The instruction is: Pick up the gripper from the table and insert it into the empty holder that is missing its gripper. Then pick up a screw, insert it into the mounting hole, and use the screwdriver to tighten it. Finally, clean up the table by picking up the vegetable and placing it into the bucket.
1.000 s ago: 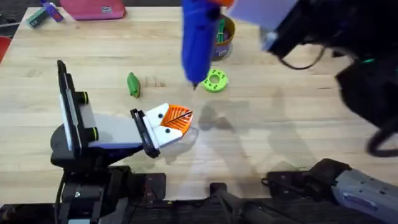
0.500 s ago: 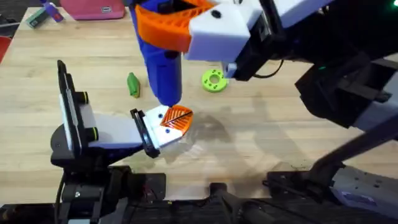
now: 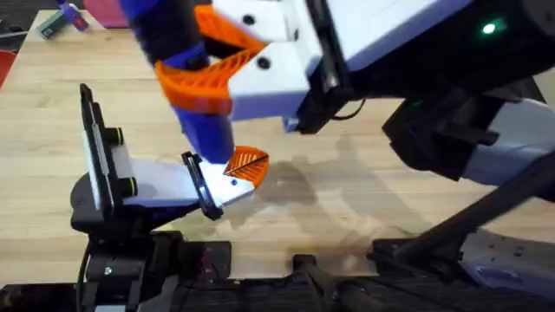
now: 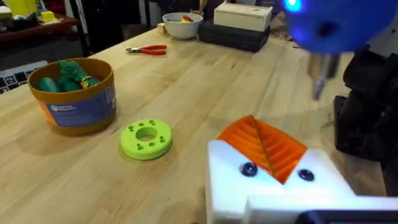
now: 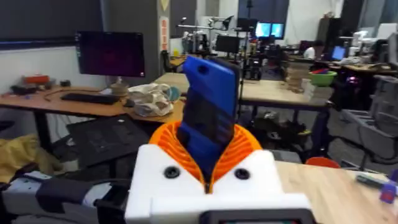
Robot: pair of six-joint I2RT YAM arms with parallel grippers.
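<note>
Overhead, a pale wooden table point(image 3: 364, 217) is seen; the blue pen-shaped screwdriver point(image 3: 195, 95) is clenched upper left by the right gripper point(image 3: 217, 69), over the left gripper's point(image 3: 238, 173) closed orange tips.

Left-wrist view: orange bucket point(image 4: 74, 93) with blue label, lime-green disc point(image 4: 147, 138) beside.

Blue screwdriver point(image 3: 195, 95) upright, silver bit point(image 4: 318, 79) down, orange gripper point(image 4: 264, 145) mounted on white holder point(image 4: 273, 186), orange bucket point(image 4: 74, 94) containing green vegetables.

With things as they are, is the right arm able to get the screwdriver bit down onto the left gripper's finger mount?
Probably yes: the right gripper holds the screwdriver, its bit hanging just above the mount, nothing between.
</note>
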